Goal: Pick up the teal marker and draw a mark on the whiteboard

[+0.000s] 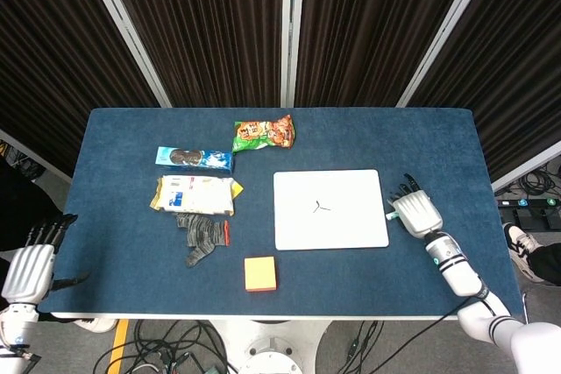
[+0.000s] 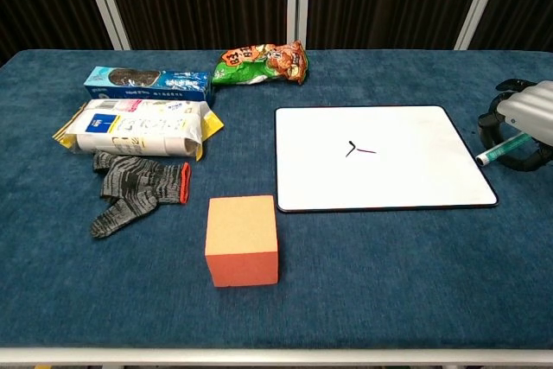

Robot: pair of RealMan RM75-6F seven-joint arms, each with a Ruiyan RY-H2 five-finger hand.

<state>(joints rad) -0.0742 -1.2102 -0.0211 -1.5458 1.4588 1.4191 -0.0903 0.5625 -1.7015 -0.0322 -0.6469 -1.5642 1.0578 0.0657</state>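
Since the whiteboard [image 2: 384, 157] already carries a small dark mark [image 2: 359, 149], the drawing step looks done and the marker seems bound for the table [image 2: 363, 283]. The right hand [image 2: 525, 123] grips the teal marker [image 2: 498, 151] low, just beside the board's right edge. The next move probably calls for uncurling the fingers. The left hand [image 1: 28, 267], fingers apart, holds nothing. No containers show.

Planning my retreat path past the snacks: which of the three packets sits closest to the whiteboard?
The green and orange snack bag, lying just beyond the whiteboard at its far left corner. The blue cookie pack and the white and yellow packet lie further left.
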